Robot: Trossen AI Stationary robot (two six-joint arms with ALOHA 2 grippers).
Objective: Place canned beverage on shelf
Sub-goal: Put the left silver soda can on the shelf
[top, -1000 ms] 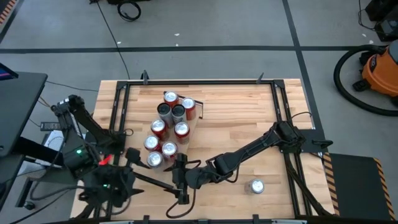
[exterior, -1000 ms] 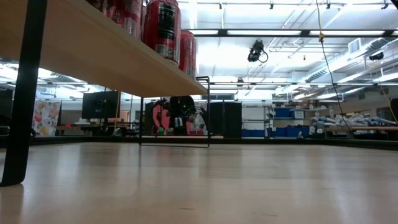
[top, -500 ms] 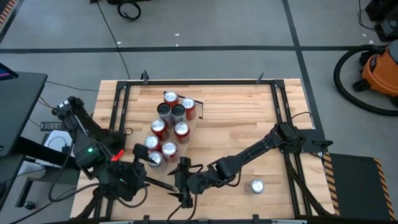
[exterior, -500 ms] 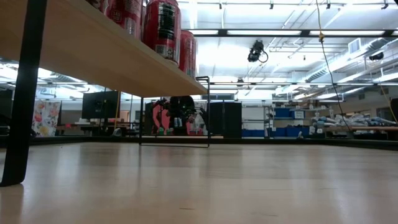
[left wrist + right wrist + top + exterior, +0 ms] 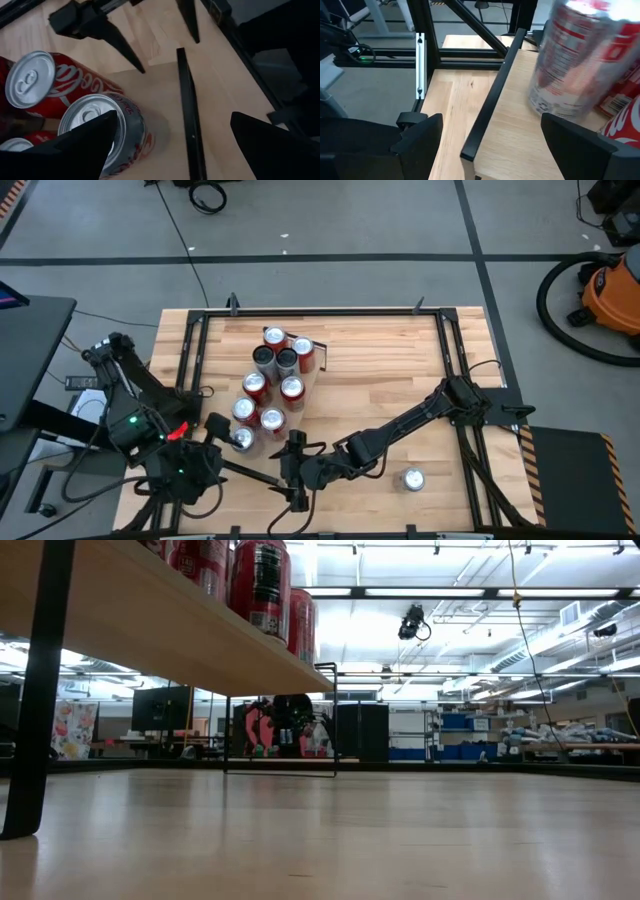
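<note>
The shelf [image 5: 150,630] stands on the tabletop's left half and carries several red and silver cans [image 5: 272,380], upright on their bases. Its near end is a thin dark bar [image 5: 187,115]. My left gripper [image 5: 224,434] hovers open over that end, its fingers on either side of the bar, one of them over the silver end can [image 5: 102,122]. My right gripper [image 5: 295,468] is open, level with the same end, facing the bar [image 5: 485,110] and the silver can [image 5: 580,55]. Another can [image 5: 412,478] stands alone on the table at the near right.
A black frame [image 5: 195,350] runs around the tabletop. Bare wood lies between the shelf and the right arm [image 5: 420,415]. An orange vacuum [image 5: 610,290] stands on the floor beyond the table's far right.
My left gripper swung a little toward the shelf's end can and then back toward the table's left edge, staying open. The silver end can shifted slightly to the left; the other cans stayed put.
</note>
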